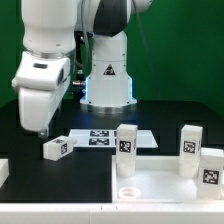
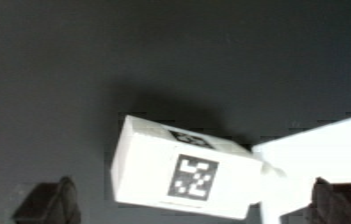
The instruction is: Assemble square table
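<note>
Leg: a white leg [image 1: 56, 147] lies on its side on the black bench [image 1: 20, 150], at the exterior view's left, long way across, a bit slanted.
Tool: the tool [image 1: 40, 128] is wide open, holds nothing, touches nothing.
Arm: bent over, tool pointing down, just above the leg.
Slab: the white slab [image 1: 165, 182] sits near, right.
</note>
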Tool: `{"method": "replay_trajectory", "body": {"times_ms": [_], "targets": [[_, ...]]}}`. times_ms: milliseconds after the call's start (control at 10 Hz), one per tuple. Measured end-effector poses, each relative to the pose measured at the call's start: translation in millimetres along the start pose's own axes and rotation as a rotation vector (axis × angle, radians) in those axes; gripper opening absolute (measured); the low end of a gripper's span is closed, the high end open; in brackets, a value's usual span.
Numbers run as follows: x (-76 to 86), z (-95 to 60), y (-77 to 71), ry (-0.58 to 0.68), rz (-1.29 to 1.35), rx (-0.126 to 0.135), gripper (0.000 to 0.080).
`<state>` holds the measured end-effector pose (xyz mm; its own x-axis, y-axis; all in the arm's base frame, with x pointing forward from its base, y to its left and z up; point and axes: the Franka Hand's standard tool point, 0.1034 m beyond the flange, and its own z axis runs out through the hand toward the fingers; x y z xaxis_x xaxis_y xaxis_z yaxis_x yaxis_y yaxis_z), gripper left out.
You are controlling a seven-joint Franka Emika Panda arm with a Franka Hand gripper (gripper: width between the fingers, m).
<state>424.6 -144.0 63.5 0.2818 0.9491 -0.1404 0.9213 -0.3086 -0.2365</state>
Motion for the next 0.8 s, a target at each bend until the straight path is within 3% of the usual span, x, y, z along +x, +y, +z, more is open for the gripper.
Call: {"method": "replay_trajectory", "body": {"times_ms": [100,600,800], "targets": [[2.0,0.2,-1.3,-0.001,0.143,0.020,0.0649],[4.6,1.3,-1.0,0.004,0.464,0.027,0.0649],[11.1,-1.8,17.6,0.004,0.834,0.068,0.0649]]}}
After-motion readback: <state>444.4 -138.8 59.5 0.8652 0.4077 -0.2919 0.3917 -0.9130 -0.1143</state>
